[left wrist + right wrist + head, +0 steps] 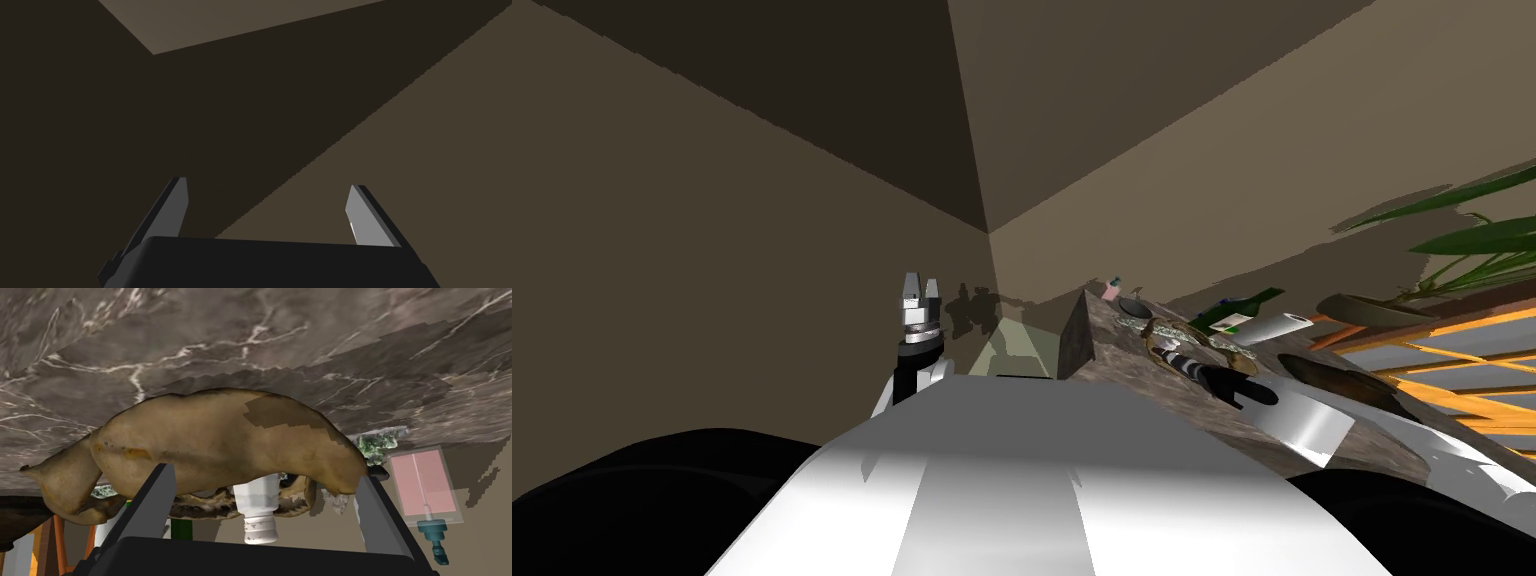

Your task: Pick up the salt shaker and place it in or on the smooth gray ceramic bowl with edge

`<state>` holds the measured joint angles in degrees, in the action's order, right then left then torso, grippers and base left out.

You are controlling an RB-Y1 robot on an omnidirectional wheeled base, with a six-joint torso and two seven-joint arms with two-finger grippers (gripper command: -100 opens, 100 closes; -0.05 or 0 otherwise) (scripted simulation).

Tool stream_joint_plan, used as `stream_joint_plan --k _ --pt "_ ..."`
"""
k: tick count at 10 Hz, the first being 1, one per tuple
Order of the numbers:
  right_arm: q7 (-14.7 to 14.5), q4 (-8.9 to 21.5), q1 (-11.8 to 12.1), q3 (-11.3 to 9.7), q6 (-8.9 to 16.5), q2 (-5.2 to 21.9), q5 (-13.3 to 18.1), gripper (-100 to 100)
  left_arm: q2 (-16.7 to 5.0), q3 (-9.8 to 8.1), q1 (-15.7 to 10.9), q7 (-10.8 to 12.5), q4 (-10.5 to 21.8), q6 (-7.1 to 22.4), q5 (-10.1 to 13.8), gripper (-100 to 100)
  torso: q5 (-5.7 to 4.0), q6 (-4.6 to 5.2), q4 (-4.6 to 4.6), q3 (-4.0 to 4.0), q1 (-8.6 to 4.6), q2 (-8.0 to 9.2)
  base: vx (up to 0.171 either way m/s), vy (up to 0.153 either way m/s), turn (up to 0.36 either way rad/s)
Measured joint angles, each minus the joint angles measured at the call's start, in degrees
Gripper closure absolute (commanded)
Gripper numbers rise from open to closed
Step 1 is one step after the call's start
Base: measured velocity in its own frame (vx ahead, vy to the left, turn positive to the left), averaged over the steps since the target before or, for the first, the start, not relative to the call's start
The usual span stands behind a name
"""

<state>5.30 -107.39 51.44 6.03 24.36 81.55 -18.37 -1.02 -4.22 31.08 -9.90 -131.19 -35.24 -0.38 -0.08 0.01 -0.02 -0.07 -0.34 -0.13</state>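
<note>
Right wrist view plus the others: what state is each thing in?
left gripper: open, holding nothing.
right gripper: open, holding nothing.
salt shaker: upright on the marble counter, not gripped.
pink pump bottle: upright on the counter.

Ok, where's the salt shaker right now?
In the right wrist view, the white shaker is lined up between the fingers of the open right pincer. It is partly hidden behind a brown curved thing on the marble counter, with a pink bottle nearby.

White salt shaker (257,508) stands (upright) on counter (200,338).
</note>
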Motion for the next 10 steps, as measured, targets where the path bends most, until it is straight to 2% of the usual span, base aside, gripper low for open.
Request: stream_joint_plan --k 2,4,5,6,8,9,10 --pt "-0.1 2.2 -0.6 -0.6 1.0 2.6 -0.9 -100 0.0 0.0 0.0 0.0 0.0 0.0 0.0 0 0.0 0.0 0.0 0.0 0.01 -0.01 0.04 -0.076 0.108" --pt "0.0 2.8 0.0 0.2 2.4 5.1 -1.6 -100 0.0 0.0 0.0 0.0 0.0 0.0 0.0 0 0.01 0.0 -0.02 -0.06 0.07 -0.11 0.049 -0.041 0.066" --pt "0.0 2.8 0.0 0.3 2.6 5.2 -1.6 0 0.0 0.0 0.0 0.0 0.0 0.0 0.0 0 0.03 0.04 -0.01 -0.01 0.2 -0.02 0.006 -0.005 -0.002" --pt "0.0 2.8 0.0 0.3 2.6 5.2 -1.6 -100 0.0 0.0 0.0 0.0 0.0 0.0 0.0 0 0.05 0.04 0.02 0.05 0.28 0.08 0.026 -0.011 0.102" --pt "-0.7 5.0 -1.5 -1.4 1.7 2.7 -0.4 -100 0.0 0.01 0.0 0.0 0.0 0.0 0.0 0 -0.17 -0.08 -0.08 -0.13 0.01 -0.18 0.03 -0.009 0.062" --pt "-0.8 5.1 -1.6 -1.6 1.6 2.6 -0.3 100 0.0 0.0 0.0 0.0 0.0 0.0 0.0 0 -0.18 -0.08 -0.1 -0.16 -0.02 -0.2 0.0 0.0 0.0" --pt "-0.8 5.1 -1.6 -1.5 1.6 2.6 -0.4 100 0.0 0.0 0.0 0.0 0.0 0.0 0.0 0 -0.18 -0.08 -0.09 -0.14 -0.02 -0.18 0.0 0.0 0.0"
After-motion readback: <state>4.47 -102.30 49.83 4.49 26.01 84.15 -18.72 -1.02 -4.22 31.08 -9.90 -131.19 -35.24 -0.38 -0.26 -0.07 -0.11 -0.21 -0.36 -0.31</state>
